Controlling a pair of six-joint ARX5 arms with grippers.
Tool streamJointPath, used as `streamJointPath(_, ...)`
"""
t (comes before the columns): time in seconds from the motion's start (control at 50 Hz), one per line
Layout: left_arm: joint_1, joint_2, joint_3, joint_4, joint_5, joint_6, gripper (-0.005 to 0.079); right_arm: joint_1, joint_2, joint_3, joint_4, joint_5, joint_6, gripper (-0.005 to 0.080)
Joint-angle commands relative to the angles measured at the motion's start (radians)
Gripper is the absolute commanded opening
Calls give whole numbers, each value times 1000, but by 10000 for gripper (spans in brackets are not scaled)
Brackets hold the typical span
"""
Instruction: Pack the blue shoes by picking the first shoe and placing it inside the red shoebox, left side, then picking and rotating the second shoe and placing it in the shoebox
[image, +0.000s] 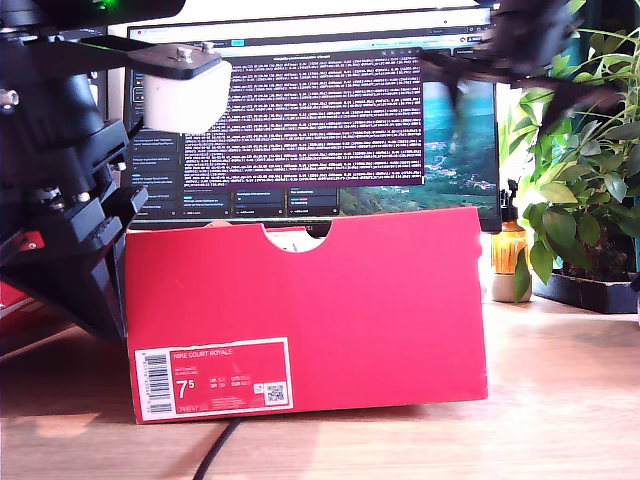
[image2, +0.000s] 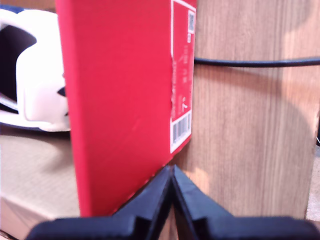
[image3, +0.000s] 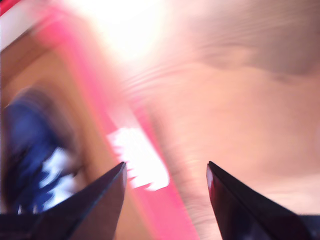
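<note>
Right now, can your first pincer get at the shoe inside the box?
Probably not directly: my first pincer sits shut, low outside the red shoebox, whose wall stands between it and the shoe. It would need lifting over the rim.

Looks like an office or lab desk set up for robot work. Wide monitor (image: 310, 110) at the back w/ a dark terminal window full of white text, smaller app panels beside it, scenic wallpaper behind. Surface is a light wood-grain desk (image: 560, 400) w/ a black cable (image2: 255, 62) running across it, well ahead of my first gripper's (image2: 172, 172) jaws. Leafy potted plant (image: 580, 150) in a dark tray at the exterior view's right, amber bottle (image: 509, 245) just beside it. Black robot arm hardware (image: 60, 170) crowds the exterior view's left.
</note>
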Motion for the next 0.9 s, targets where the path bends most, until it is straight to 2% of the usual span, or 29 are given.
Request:
streamJointPath(0.0, -1, 11, -6, 3, 11, -4, -19, -7, -46, -16, -55, 82, 126, 467)
streamJointPath(0.08, -1, 11, -6, 3, 23, -4, -19, -10, -68, -16, -146, 175, 242, 467)
streamJointPath(0.16, -1, 11, -6, 4, 36, -4, -19, -11, -90, -19, -154, 229, 290, 467)
streamJointPath(0.34, -1, 11, -6, 3, 47, -4, -19, -25, -139, -34, -155, 202, 495, 467)
streamJointPath(0.58, -1, 11, -6, 3, 47, -4, -19, -82, -196, -237, -155, 80, 719, 483)
streamJointPath(0.72, -1, 11, -6, 3, 47, -4, -19, -88, -218, -351, -155, 74, 857, 485)
streamJointPath(0.88, -1, 11, -6, 3, 50, -4, -19, -89, -219, -412, -155, 80, 1007, 484)
